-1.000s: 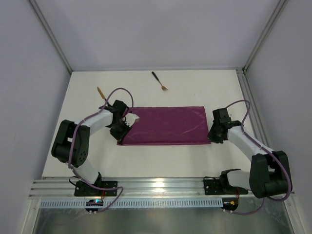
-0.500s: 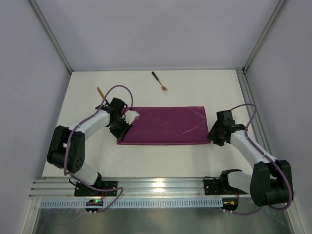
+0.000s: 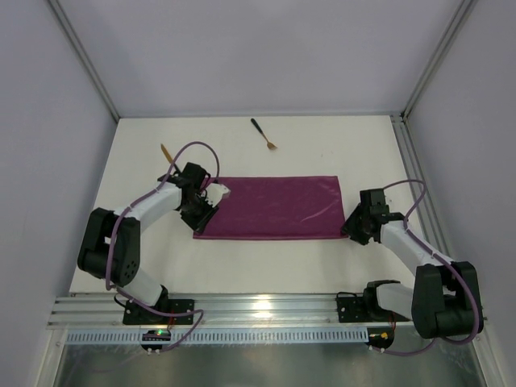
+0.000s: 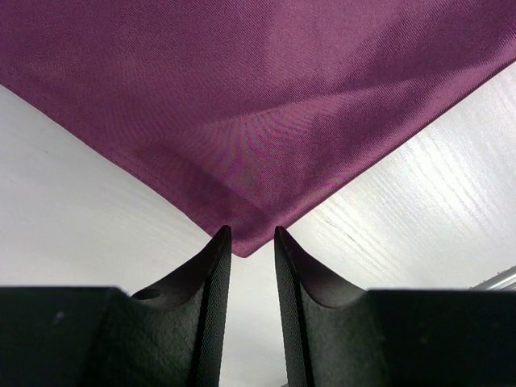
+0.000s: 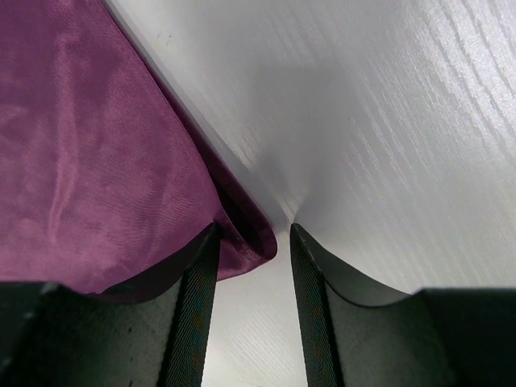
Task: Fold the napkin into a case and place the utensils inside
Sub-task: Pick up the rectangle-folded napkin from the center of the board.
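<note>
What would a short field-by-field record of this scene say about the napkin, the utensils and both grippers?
napkin: magenta rectangle lying flat on the table
fork: beyond the napkin's far edge, apart from it
knife: beyond the napkin's left end, by the left arm
left gripper: jaws parted, a left-end napkin corner at its tips
right gripper: jaws parted at the near right corner
utensils in cloth: not yet

nothing readable here — no text or labels.

One napkin [image 3: 274, 208], one knife [image 3: 166, 153] and one fork [image 3: 264, 136].
</note>
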### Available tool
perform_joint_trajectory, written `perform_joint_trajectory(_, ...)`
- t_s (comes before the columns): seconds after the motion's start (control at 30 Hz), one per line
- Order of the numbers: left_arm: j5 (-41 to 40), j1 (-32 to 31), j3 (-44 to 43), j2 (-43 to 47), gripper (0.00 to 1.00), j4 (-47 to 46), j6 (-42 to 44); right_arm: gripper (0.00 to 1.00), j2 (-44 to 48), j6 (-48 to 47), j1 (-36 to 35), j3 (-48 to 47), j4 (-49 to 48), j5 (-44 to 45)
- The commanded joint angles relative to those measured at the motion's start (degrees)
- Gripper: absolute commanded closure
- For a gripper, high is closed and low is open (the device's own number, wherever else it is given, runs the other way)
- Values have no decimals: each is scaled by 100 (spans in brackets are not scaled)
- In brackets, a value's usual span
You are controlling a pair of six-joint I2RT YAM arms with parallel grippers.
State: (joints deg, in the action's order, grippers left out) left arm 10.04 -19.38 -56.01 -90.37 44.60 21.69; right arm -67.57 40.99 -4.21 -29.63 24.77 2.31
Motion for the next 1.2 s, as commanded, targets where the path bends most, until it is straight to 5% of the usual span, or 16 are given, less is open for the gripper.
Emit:
perform_joint_trajectory(0.0, -46, 39, 2, 2, 70, -39, 54, 55, -63, 181, 16, 264, -78, -63)
perform_joint_trajectory(0.5, 68, 215, 20, 291, 70, 128, 133, 50, 201, 462, 16, 598, -77, 103)
perform_joint_trajectory(0.9, 366, 716, -76, 38, 70, -215, -68, 86, 262, 243, 16, 362, 18, 235)
perform_joint_trajectory(1.17, 648, 1023, -191, -121, 70, -320, -236, 96, 44, -223, -482, -613, 387, 639)
